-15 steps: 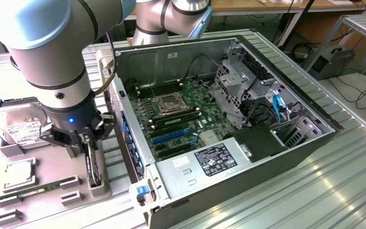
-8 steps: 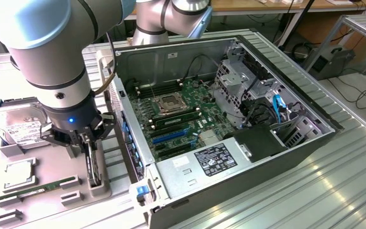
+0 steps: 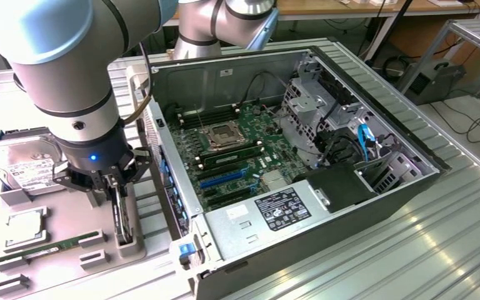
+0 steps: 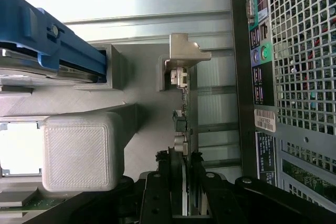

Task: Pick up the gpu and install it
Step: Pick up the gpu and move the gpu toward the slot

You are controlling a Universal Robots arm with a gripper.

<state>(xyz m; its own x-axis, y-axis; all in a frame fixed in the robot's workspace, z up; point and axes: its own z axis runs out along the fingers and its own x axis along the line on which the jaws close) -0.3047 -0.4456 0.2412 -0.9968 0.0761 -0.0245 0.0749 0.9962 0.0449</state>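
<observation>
We see the gripper (image 3: 117,189) clamped on the gpu (image 3: 123,224), upright on edge at the tray's (image 3: 60,275) edge beside the computer case (image 3: 374,206).

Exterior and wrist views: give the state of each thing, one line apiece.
gpu, on edge in its tray slot.
gripper, shut on the gpu's top edge.
computer case, lying on its side, panel off.
blue card slot, empty.
hard drive, resting in its tray holder.
memory stick, on edge in its tray holders.
</observation>
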